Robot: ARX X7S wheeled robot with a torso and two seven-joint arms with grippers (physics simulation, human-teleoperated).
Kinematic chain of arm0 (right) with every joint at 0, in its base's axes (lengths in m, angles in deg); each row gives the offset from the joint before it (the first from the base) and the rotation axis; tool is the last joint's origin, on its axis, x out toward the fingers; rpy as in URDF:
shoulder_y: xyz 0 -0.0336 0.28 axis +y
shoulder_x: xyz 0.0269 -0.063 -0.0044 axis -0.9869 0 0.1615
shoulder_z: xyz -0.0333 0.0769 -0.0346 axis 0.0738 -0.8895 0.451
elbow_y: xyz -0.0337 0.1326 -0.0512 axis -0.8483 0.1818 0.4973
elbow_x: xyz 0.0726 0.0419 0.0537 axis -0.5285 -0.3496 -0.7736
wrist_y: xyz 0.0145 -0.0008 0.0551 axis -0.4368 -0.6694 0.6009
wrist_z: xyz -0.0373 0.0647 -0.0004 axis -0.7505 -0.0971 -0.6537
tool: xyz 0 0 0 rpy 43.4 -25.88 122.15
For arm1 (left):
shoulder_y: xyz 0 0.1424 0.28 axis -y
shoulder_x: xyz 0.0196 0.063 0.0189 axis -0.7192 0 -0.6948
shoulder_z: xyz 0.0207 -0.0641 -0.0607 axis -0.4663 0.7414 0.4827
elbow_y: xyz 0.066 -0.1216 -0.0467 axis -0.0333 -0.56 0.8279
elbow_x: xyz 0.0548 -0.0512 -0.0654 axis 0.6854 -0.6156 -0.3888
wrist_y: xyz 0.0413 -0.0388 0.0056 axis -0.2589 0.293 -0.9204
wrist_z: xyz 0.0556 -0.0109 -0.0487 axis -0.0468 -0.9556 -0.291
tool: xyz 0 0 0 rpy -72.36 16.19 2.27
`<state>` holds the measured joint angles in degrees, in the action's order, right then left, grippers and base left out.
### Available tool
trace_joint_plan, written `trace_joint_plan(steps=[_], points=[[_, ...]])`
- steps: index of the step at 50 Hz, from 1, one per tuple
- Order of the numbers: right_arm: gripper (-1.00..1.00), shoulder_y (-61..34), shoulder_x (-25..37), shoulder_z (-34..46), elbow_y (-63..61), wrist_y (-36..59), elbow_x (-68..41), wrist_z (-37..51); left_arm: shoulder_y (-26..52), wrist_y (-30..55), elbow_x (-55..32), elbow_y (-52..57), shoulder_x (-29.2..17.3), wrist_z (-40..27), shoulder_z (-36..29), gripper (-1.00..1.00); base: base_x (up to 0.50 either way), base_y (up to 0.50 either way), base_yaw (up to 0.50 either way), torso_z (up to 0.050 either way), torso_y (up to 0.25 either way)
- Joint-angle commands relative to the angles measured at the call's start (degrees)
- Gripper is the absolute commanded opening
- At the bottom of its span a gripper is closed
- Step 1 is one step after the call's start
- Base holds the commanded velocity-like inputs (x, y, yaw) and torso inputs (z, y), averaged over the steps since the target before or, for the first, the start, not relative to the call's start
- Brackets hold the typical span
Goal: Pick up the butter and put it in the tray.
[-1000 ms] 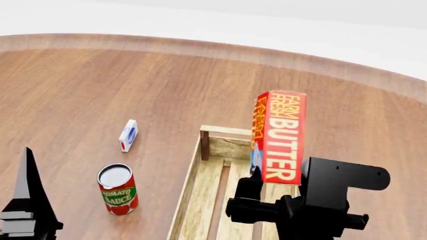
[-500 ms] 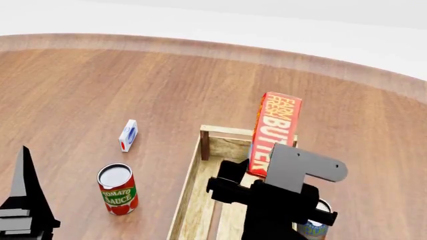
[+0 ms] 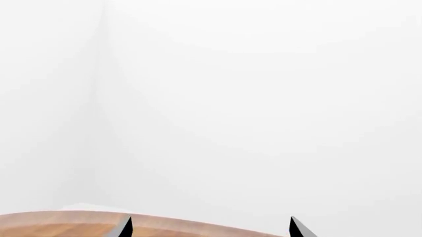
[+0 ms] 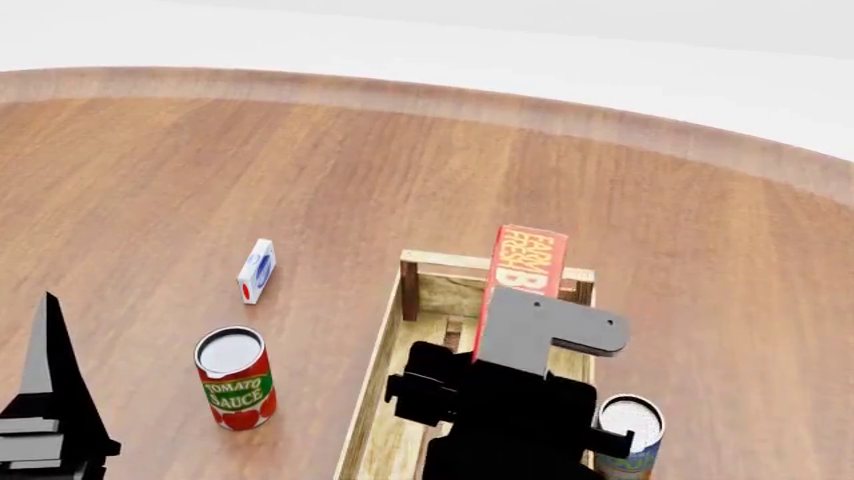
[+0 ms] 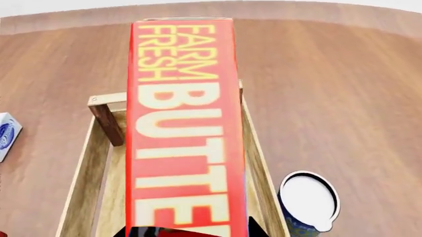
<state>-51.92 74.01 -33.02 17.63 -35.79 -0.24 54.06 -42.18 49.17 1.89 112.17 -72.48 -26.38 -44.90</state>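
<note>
The butter [image 4: 523,262] is a red carton with yellow "FARM FRESH BUTTER" lettering. My right gripper [image 4: 514,335] is shut on its lower end and holds it upright over the far end of the tray [image 4: 430,262], a light-wood slatted crate. In the right wrist view the butter [image 5: 181,128] fills the middle, with the tray [image 5: 99,148] below it. My left gripper [image 4: 51,395] is open at the lower left of the head view, away from both. In the left wrist view its fingertips [image 3: 124,228] stand wide apart with nothing between them.
A tomato sauce can [image 4: 235,377] stands left of the tray. A small white-and-blue carton [image 4: 256,270] lies further back. A blue can with a white lid [image 4: 627,430] stands against the tray's right side, also in the right wrist view [image 5: 309,201]. The wooden table [image 4: 267,160] extends beyond.
My right arm has moved left and down with the butter, bringing it lower over the tray's far end. The blue can has come into view. The left arm has not moved.
</note>
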Motion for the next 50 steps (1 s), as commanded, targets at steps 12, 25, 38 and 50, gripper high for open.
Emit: trace_joint_plan(steps=[12, 25, 38, 50], points=[[-1.00, -1.2, -2.1, 0.7, 2.1, 2.4, 0.0, -2.1, 0.2, -0.4, -0.1, -0.6, -0.1, 0.0, -0.3, 1.00, 0.00, 0.00, 0.00, 0.001, 0.002], [-1.00, -0.5, -3.1, 1.8, 5.5, 0.2, 0.8, -4.7, 0.3, -0.3, -0.4, -0.5, -0.3, -0.2, -0.2, 1.00, 0.00, 0.00, 0.00, 0.000, 0.002], [-1.00, 0.4, -3.9, 2.4, 10.2, -2.0, 1.2, -7.5, 0.3, -0.3, -0.2, -0.4, -0.4, -0.4, -0.4, 1.00, 0.00, 0.00, 0.00, 0.001, 0.002], [-1.00, 0.7, -4.4, 2.7, 11.9, -2.8, 0.9, -7.9, 0.4, 0.0, -0.5, -0.2, -0.6, -0.6, -0.6, 1.00, 0.00, 0.00, 0.00, 0.000, 0.001]])
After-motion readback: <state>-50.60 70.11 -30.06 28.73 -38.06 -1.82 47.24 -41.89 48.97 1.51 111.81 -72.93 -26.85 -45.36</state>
